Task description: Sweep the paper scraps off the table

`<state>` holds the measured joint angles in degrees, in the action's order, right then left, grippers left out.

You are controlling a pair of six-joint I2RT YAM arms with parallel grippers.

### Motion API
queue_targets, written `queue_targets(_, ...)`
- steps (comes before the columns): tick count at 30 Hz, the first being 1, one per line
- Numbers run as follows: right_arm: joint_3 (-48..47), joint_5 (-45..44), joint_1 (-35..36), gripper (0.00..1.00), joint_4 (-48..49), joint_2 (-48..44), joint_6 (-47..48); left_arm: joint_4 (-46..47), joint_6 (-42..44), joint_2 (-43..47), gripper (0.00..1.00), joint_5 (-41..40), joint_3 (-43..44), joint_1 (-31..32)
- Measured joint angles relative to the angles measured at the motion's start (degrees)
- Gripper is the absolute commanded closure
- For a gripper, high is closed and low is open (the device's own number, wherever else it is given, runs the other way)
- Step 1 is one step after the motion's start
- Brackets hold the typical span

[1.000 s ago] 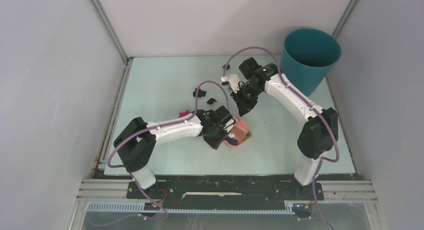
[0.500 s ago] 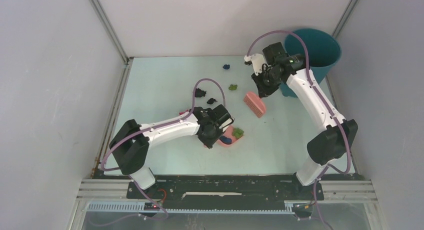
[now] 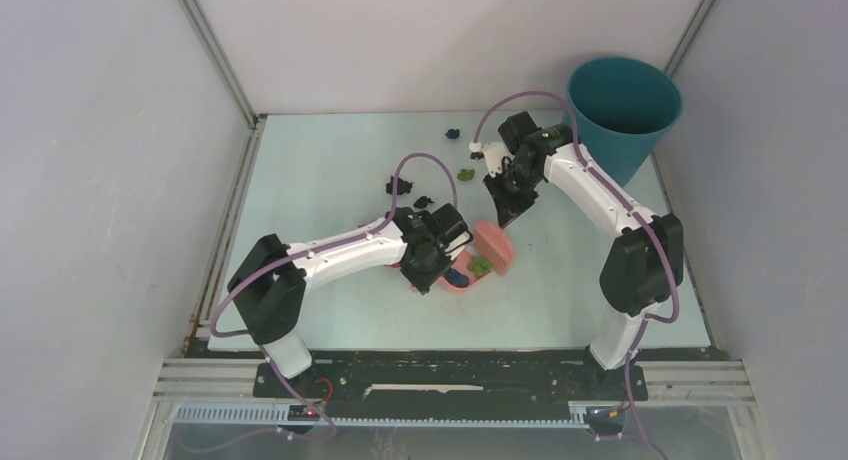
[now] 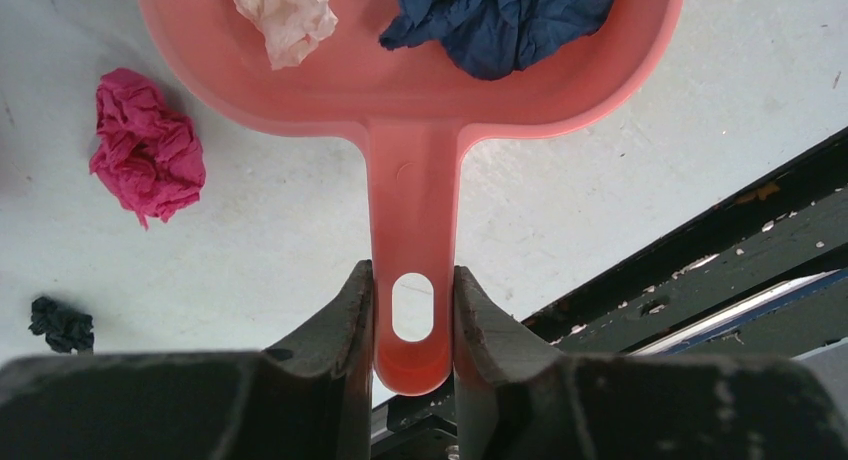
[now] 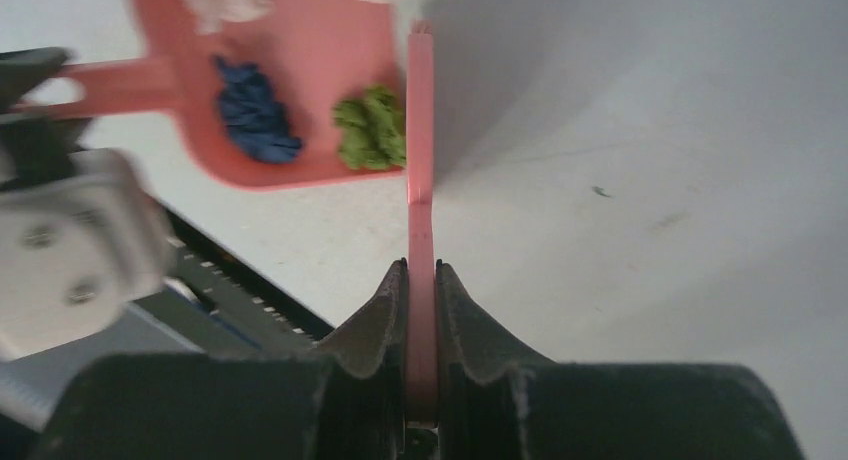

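My left gripper is shut on the handle of the pink dustpan, which is held just above the table. In the pan lie a white scrap, a dark blue scrap and a green scrap. My right gripper is shut on the pink hand brush, whose head stands at the pan's mouth. A magenta scrap lies beside the pan.
Loose scraps lie farther back: two black ones, a green one and a blue one. The teal round bin stands at the back right. A black rail runs along the near edge.
The right arm swung the brush out toward the bin, then brought it back down to the pan's mouth. The left arm and dustpan have barely shifted.
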<state>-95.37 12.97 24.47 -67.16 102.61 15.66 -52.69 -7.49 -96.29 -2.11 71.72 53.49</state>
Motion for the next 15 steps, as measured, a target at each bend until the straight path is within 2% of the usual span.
queue_targets(5, -0.17, 9.29, 0.83, 1.00, -0.87, 0.17, -1.31, 2.01, -0.04, -1.90, 1.00, 0.42, 0.00, 0.00)
queue_targets(8, -0.57, 11.78, 1.05, 1.00, -1.29, 0.17, -1.77, 4.00, -0.04, -2.36, 1.00, 0.57, -0.11, 0.00)
queue_targets(15, -0.63, 7.45, 0.22, 1.00, -1.01, -0.17, -1.92, 11.58, -0.26, -1.70, 1.00, -0.37, -5.62, 0.42)
